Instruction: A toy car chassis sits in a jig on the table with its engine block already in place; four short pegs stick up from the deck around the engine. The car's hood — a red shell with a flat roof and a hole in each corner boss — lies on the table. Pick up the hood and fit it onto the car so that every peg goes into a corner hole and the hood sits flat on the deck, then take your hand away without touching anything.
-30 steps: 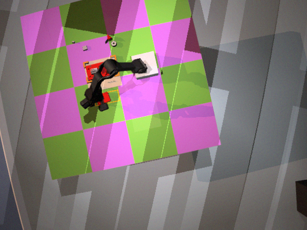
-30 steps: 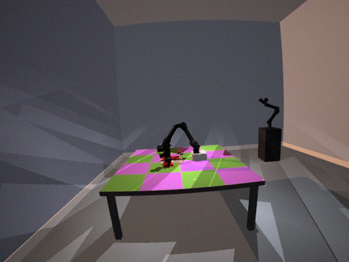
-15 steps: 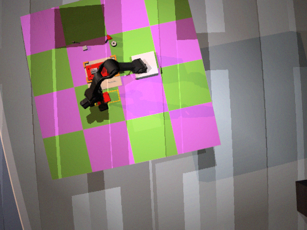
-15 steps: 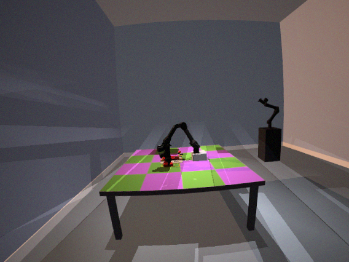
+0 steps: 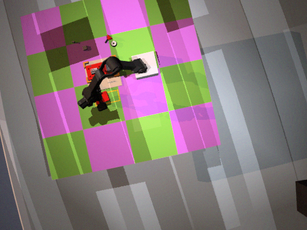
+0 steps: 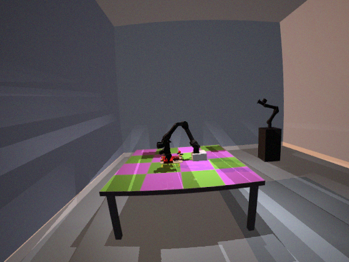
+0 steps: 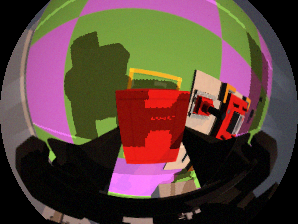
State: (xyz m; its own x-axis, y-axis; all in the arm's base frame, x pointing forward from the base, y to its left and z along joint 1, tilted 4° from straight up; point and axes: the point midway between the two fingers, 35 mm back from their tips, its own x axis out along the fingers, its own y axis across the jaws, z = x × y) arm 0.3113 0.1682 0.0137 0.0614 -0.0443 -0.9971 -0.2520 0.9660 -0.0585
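The red hood [image 5: 105,96] [image 7: 152,112] is between the fingers of my gripper [image 7: 151,129], which is shut on it. In the wrist view its flat roof faces the camera, and it looks raised above the table. Its corner holes are hidden. The red car chassis [image 5: 89,75] [image 7: 231,116] sits in the tan jig [image 5: 114,82] [image 7: 202,82], to the right of the hood in the wrist view. A grey block [image 5: 94,70] shows on its deck; the arm covers part of the chassis in the top view. The pegs are too small to tell.
A yellow outline [image 5: 119,96] [image 7: 155,74] is on the table by the hood. A small red part [image 7: 203,105] is on the jig's board. A white wheel [image 5: 113,43], a red piece [image 5: 108,37] and a small block [image 5: 85,48] lie beyond the jig. The arm stands on a white base [image 5: 151,60] [image 6: 199,156].
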